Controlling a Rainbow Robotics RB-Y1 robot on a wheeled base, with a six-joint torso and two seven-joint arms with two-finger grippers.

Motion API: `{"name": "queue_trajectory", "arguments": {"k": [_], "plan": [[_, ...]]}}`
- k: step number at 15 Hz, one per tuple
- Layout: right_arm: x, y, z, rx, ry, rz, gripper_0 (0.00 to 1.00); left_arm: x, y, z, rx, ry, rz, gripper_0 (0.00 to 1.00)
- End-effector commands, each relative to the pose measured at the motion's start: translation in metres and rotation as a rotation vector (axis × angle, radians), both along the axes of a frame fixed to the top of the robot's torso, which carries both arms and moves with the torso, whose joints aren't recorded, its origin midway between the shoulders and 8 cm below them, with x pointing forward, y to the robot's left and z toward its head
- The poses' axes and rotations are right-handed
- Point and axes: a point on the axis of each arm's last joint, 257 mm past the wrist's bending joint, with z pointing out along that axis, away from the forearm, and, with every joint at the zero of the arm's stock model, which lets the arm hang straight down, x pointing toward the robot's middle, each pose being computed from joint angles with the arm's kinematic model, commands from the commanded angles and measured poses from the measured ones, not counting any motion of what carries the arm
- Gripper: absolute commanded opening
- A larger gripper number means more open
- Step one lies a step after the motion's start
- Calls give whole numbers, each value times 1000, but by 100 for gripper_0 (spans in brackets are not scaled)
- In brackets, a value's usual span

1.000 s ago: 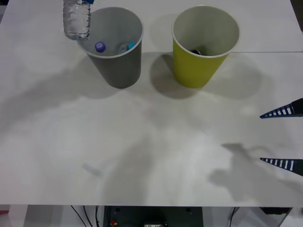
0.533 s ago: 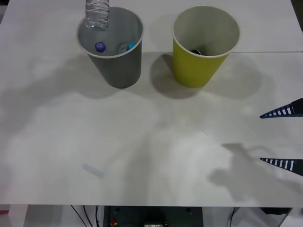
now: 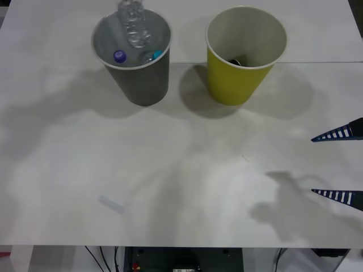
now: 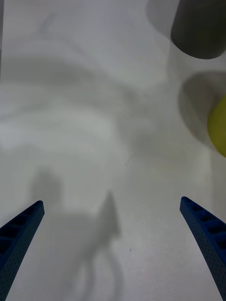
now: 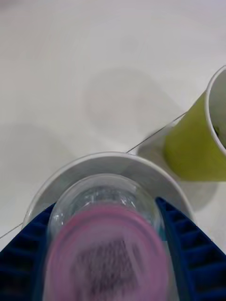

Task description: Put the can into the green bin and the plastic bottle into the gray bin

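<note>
The plastic bottle [image 3: 135, 25], clear with a pink cap [image 5: 106, 254], hangs tilted in the mouth of the gray bin [image 3: 142, 85], its lower end below the rim. In the left wrist view its cap is smeared between the blue fingers of my left gripper [image 5: 103, 204], which stand spread apart over the gray bin's rim [image 5: 113, 162]. The green bin [image 3: 235, 85] stands to the right of the gray one. A dark shape [image 3: 234, 61] lies at its bottom; I cannot tell whether it is the can. My right gripper [image 3: 313, 165] waits open at the table's right edge.
A purple-capped bottle [image 3: 119, 55] and a cyan-capped one [image 3: 156, 55] lie inside the gray bin. A small clear scrap [image 3: 111, 203] lies on the white table near the front left. The right wrist view shows bare table between the fingers, with the gray bin [image 4: 197, 33] and green bin [image 4: 219, 124] beyond.
The bottle travelled right from beside the gray bin to above it, then tipped and dropped lower into its mouth. The right arm has not moved.
</note>
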Motion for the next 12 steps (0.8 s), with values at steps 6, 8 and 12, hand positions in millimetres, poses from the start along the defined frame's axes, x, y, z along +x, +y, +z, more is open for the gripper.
{"name": "queue_trajectory", "arguments": {"k": [6,8,12], "plan": [[0,0,0,0,0,0,100,-52,50,-9,79,-6,-116,100],[0,0,0,0,0,0,100,-65,70,-13,89,-5,-169,100],[0,0,0,0,0,0,100,-90,106,-25,86,-14,-214,100]]}}
